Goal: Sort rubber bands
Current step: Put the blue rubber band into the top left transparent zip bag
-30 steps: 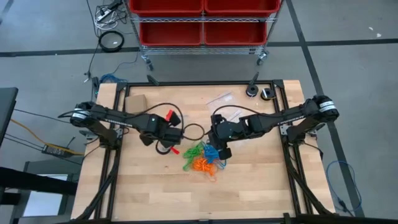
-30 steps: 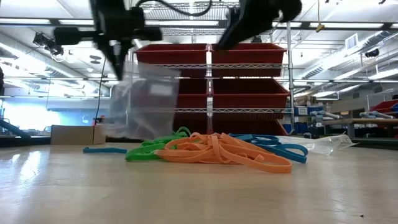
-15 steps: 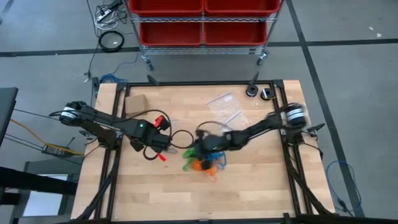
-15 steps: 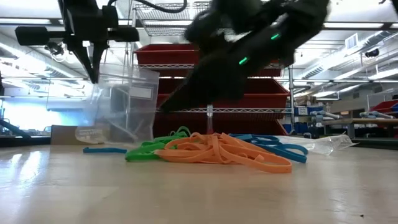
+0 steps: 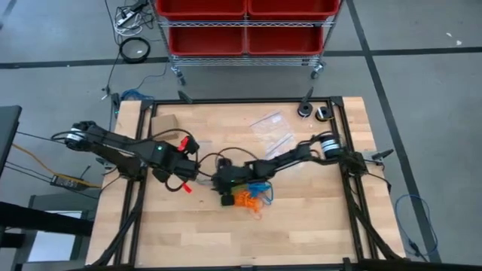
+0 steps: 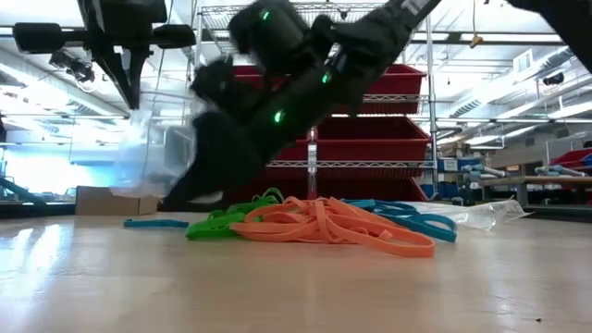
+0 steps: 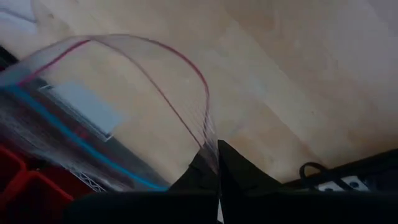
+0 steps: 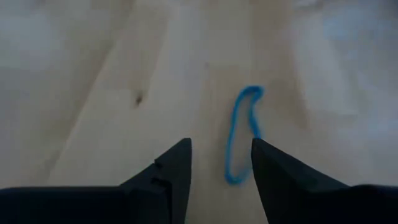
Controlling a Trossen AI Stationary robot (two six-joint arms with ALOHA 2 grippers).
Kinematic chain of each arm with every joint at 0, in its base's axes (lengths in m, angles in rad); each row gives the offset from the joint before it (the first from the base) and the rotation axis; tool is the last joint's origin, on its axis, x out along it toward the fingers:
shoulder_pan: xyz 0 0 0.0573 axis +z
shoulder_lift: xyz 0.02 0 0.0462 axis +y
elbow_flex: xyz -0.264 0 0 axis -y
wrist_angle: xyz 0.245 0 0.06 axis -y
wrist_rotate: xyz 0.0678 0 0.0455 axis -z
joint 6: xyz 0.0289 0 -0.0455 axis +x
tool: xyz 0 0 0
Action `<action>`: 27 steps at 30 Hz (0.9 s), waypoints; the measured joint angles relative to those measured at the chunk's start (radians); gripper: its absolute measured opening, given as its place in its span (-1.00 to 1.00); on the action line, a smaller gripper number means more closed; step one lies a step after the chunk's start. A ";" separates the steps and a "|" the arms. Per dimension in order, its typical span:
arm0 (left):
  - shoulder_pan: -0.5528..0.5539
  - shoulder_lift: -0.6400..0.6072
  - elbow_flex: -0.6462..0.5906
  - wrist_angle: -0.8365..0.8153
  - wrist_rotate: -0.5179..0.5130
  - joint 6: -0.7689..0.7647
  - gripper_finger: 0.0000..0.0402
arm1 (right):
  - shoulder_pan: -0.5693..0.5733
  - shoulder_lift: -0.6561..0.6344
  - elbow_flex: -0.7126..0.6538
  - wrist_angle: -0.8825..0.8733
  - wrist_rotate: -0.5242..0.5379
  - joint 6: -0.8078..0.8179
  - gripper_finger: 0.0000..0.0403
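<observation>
Rubber bands [image 6: 324, 222] piled mid-table, a lone blue band [image 8: 241, 134] lying beside them.

The right gripper [image 8: 221, 168] hovers spread over that band; the left gripper [image 7: 217, 163] pinches a clear zip bag [image 7: 106, 106]. No legible writing.

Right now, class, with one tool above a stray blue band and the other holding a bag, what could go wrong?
1. The open right tool may close beside the single blue band, which lies flat on the table.
2. The left tool pinches only the clear bag at its rim; the bag could slip out.
</observation>
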 joint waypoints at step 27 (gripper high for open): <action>-0.014 -0.016 -0.001 0.002 0.008 -0.021 -1.00 | -0.044 0.077 0.044 -0.016 -0.055 0.064 -0.91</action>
